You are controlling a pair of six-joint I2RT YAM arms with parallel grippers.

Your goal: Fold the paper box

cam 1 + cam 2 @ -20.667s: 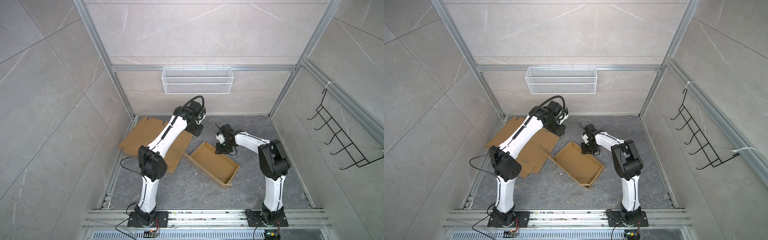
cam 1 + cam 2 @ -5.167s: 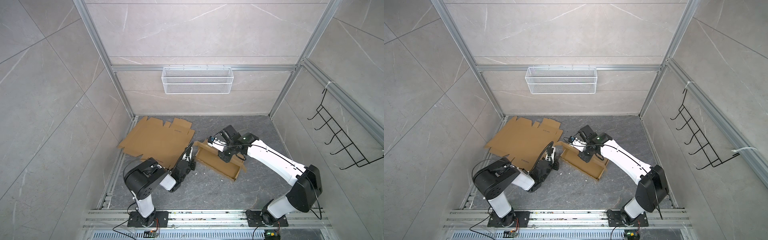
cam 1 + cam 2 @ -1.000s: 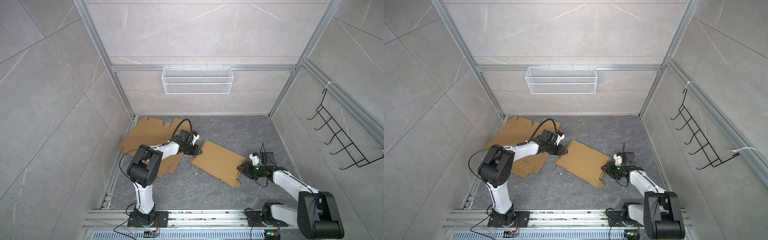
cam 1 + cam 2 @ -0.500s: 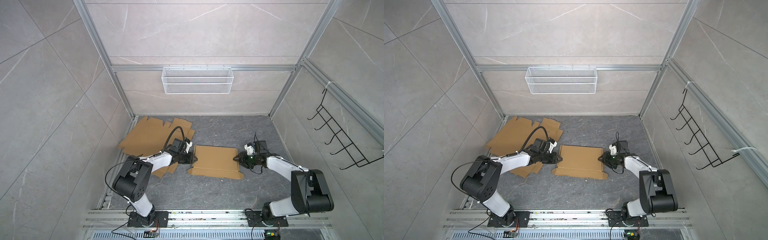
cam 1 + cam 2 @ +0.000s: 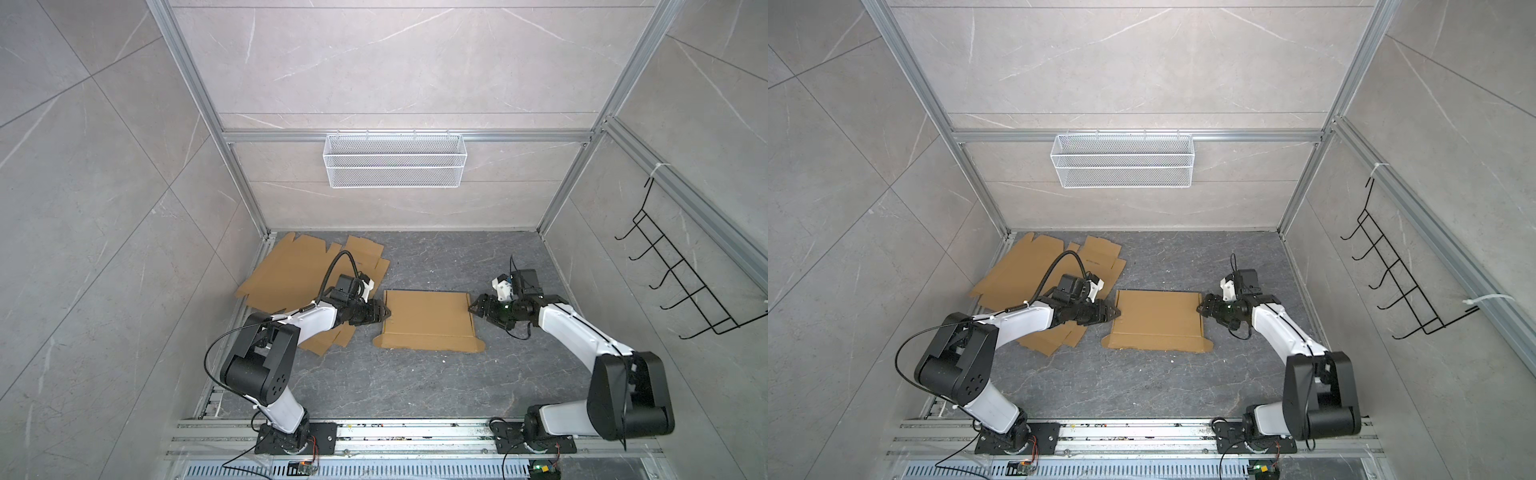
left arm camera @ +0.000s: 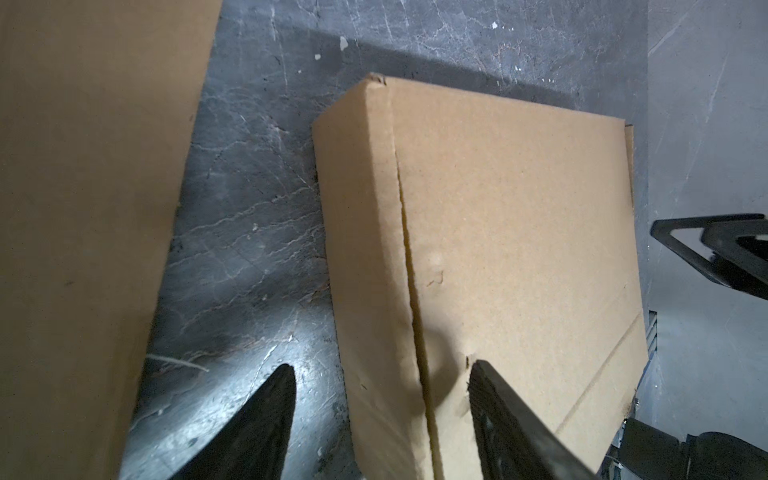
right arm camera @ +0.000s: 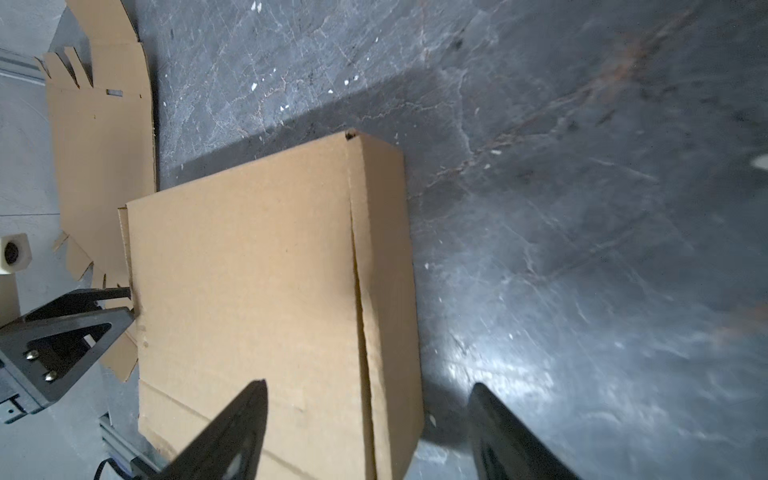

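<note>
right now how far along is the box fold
Done, it seems: the box lies closed on the floor, side walls up, lid down. In hand: nothing; the left gripper and right gripper stand open at its two ends. Left: perhaps the flap sticking out along the near edge wants tucking.

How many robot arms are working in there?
2. The left arm reaches the left end of the folded cardboard box; the right arm reaches its right end. No other arm shows.
</note>
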